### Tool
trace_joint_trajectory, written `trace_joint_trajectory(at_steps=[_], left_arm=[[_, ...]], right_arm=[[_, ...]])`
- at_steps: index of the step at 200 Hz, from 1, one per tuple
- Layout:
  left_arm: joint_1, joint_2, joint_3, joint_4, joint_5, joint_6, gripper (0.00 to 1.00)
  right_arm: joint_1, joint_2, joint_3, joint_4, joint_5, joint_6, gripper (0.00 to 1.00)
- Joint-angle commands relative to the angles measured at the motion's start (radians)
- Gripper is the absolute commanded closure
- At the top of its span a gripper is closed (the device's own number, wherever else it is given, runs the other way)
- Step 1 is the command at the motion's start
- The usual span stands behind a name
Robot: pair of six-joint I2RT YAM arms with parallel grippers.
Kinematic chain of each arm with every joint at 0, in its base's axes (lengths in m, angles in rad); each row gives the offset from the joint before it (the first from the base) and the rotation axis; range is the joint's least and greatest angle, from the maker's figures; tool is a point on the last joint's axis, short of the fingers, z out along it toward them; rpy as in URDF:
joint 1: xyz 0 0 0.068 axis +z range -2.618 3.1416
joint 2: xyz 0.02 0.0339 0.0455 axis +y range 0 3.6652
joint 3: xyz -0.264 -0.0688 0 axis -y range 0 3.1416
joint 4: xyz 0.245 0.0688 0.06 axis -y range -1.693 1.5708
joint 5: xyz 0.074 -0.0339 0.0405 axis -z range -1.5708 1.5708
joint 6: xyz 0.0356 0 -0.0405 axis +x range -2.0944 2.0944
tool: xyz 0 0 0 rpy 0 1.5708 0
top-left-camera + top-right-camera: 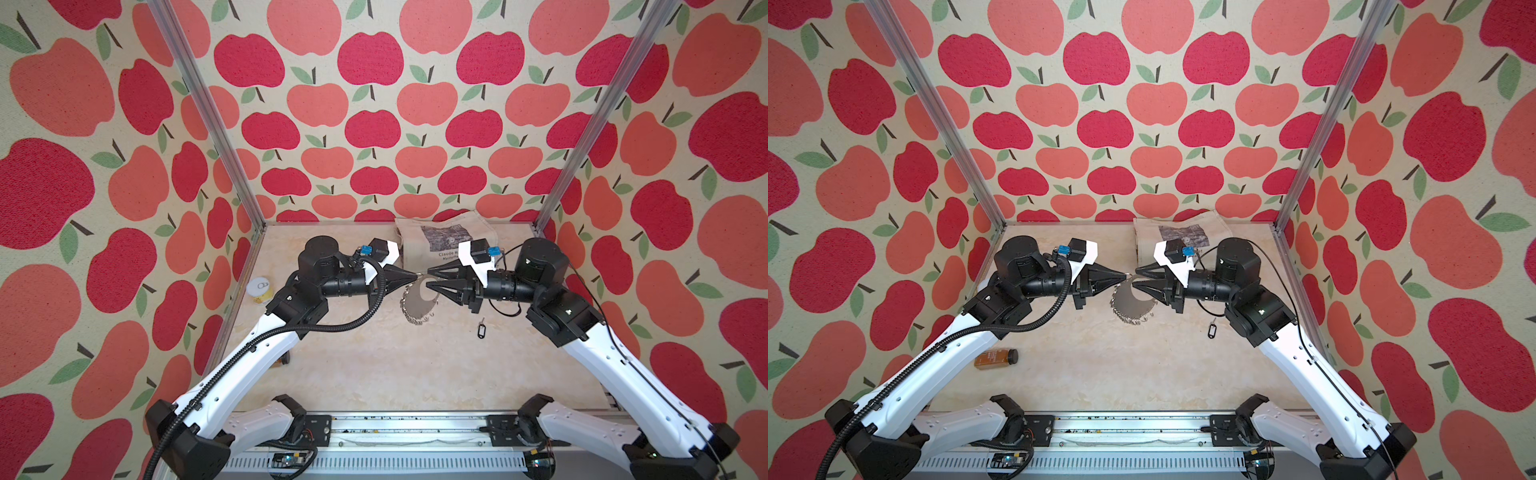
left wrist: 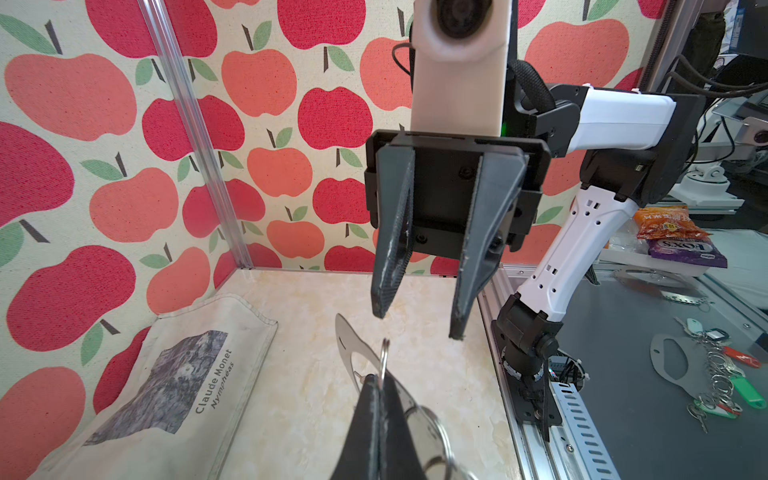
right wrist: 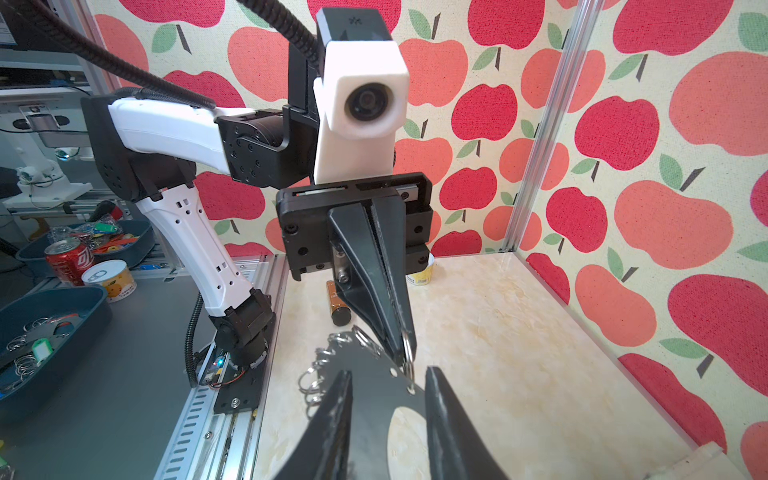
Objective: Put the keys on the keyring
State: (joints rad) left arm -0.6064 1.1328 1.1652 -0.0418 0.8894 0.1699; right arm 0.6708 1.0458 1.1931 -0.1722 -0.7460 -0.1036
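The keyring [image 1: 417,308] [image 1: 1128,306], a dark crescent plate fringed with silver rings, hangs tilted above mid-table. My left gripper [image 1: 417,275] [image 1: 1128,275] is shut on one silver ring [image 2: 385,356] at the plate's upper tip [image 2: 348,353]. My right gripper [image 1: 428,277] [image 1: 1135,277] faces it from the right. Its jaws stand apart on either side of that end of the plate [image 3: 374,376], and nothing is pinched between them. The keys [image 1: 481,328] [image 1: 1212,328], a black-framed tag with a small silver key, lie on the table below the right wrist, apart from both grippers.
A printed canvas tote bag [image 1: 440,241] [image 2: 166,374] lies at the back centre. A yellow can [image 1: 259,289] stands by the left wall. An amber bottle [image 1: 995,358] lies on its side at the front left. Apple-print walls close in three sides.
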Motion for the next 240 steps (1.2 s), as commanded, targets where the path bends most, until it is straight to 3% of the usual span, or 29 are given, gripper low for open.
trace_joint_trajectory(at_steps=[1, 133, 179, 206, 240], left_arm=[[-0.008, -0.004, 0.052, 0.035, 0.037, -0.005, 1.00], [-0.035, -0.011, 0.070, -0.001, 0.035, 0.017, 1.00], [-0.039, -0.017, 0.077, -0.008, 0.033, 0.018, 1.00], [-0.041, -0.017, 0.083, -0.010, 0.033, 0.016, 1.00], [-0.041, -0.018, 0.086, -0.026, 0.023, 0.016, 1.00]], right_arm=[[-0.004, 0.009, 0.029, 0.016, -0.003, 0.017, 0.70], [-0.004, 0.023, 0.040, 0.028, -0.058, 0.045, 0.78], [-0.004, 0.022, 0.041, 0.026, -0.069, 0.046, 0.89], [-0.003, 0.019, 0.046, 0.025, -0.073, 0.048, 1.00], [-0.004, 0.007, 0.054, 0.027, -0.079, 0.055, 1.00]])
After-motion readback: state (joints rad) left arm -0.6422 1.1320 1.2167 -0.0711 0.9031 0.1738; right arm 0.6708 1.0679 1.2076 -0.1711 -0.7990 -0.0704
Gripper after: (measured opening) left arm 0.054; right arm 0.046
